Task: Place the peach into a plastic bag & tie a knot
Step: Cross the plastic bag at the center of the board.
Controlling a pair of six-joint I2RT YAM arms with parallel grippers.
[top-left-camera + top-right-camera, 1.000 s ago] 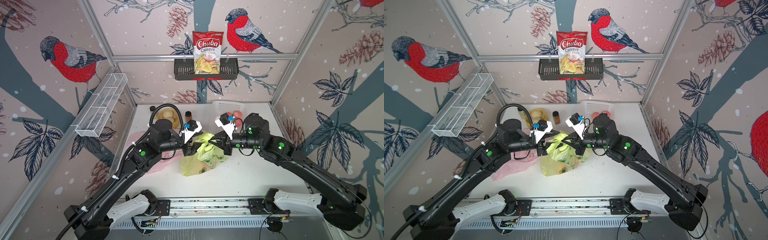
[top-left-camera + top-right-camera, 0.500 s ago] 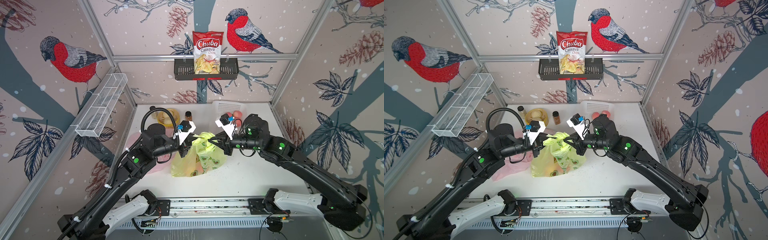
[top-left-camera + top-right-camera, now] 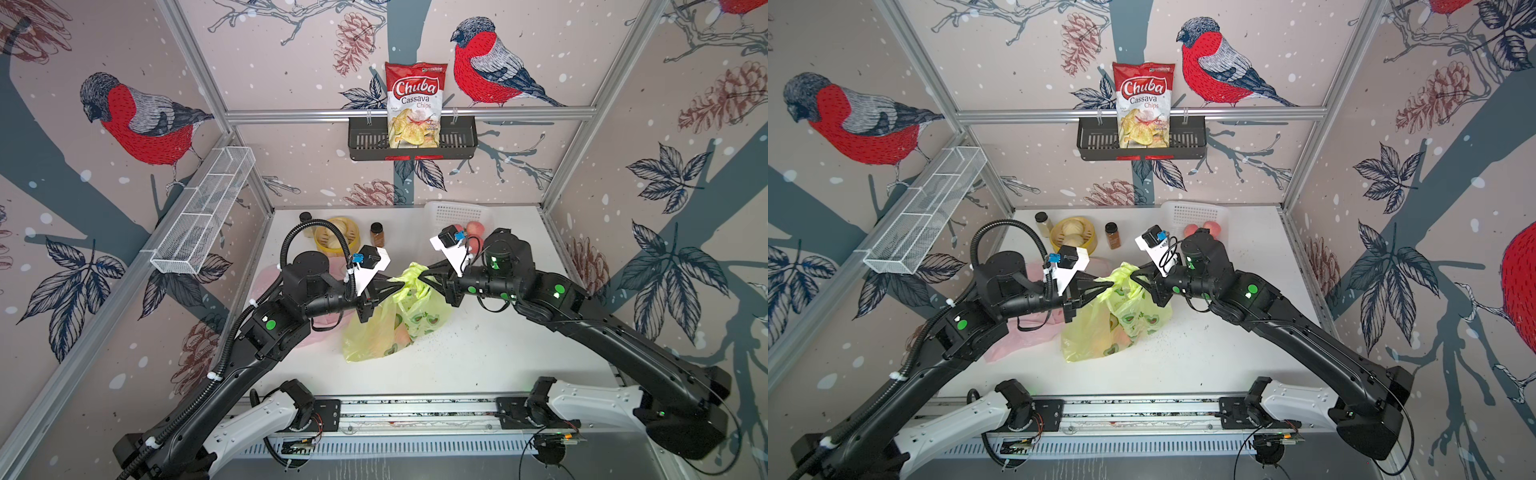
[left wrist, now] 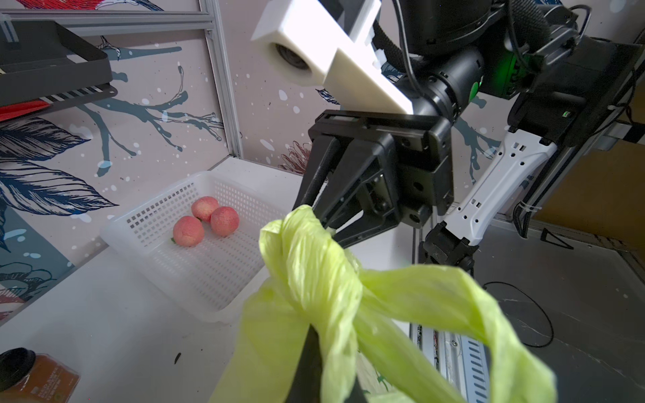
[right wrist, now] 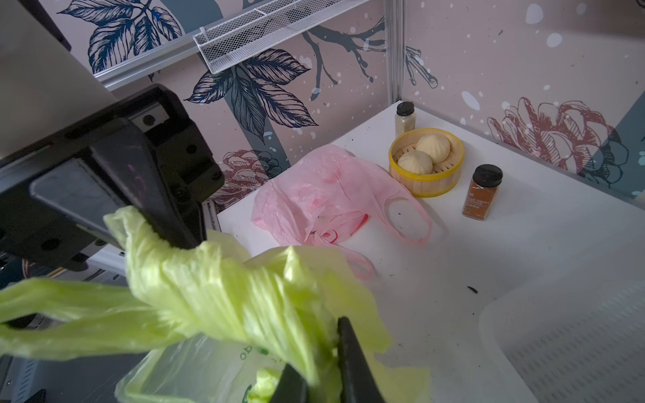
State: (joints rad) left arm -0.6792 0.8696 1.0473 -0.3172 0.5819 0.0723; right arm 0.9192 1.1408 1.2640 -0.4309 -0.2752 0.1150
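1. Red chip bag [image 3: 415, 104] reads "Chuba Cassava Chips" and stands in a black slotted rack [image 3: 361, 143] on the back wall.
2. Plastic bag [image 3: 370, 336]: thin, crinkly yellow-green film with avocado prints. Its green lettering is cut off and unreadable. Sits mid desk [image 3: 490, 357].
3. Peach [image 3: 400, 337] is inside the bag, low down, an orange blur through the film.
4. Left tool [image 3: 402, 285] is clamped on one bag handle, right tool [image 3: 420, 274] on the other. The handles twist round each other between them.
5. White perforated basket [image 4: 223, 279] at back right holds three peaches [image 4: 188, 231].
6. Pink bag [image 5: 314, 192] lies limp beside the left arm. Round yellow steamer [image 5: 427, 183] holds two buns [image 5: 415, 162], with a brown spice jar [image 5: 483, 195] near it.
7. The desk is white and speckled. The walls have bird-and-pinecone paper in a metal frame.
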